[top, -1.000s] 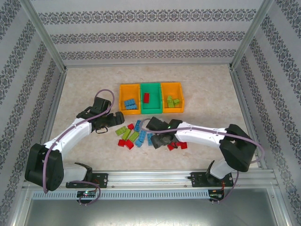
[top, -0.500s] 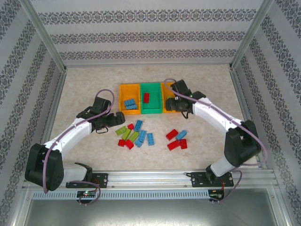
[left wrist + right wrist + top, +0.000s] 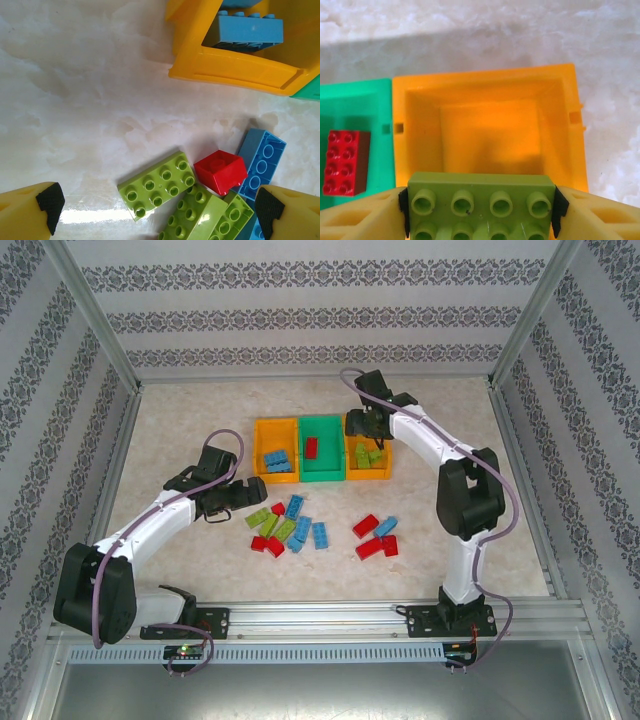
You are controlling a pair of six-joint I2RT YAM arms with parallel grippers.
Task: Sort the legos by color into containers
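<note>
The legos lie loose in two groups in the top view: a mixed pile [image 3: 285, 525] and a red and blue cluster [image 3: 375, 537]. Three containers stand in a row: left orange bin [image 3: 258, 452] with blue bricks, green bin [image 3: 330, 462] with a red brick [image 3: 311, 447], right orange bin [image 3: 383, 472] with lime bricks. My right gripper [image 3: 480, 207] is shut on a lime green brick [image 3: 480, 192], held by its ends above the right orange bin [image 3: 485, 82]. My left gripper [image 3: 157, 207] hangs open over lime bricks [image 3: 157, 185] and a red brick [image 3: 221, 171] at the pile's left edge.
Metal frame posts and patterned walls enclose the table. In the left wrist view the left orange bin's corner [image 3: 235, 65] sits just beyond the pile, with a blue brick [image 3: 245, 32] inside. Bare tabletop [image 3: 180, 440] lies left of the bins.
My right arm swung from the loose bricks near the table's middle up to the right orange bin, carrying the lime brick. The left arm has not moved.
</note>
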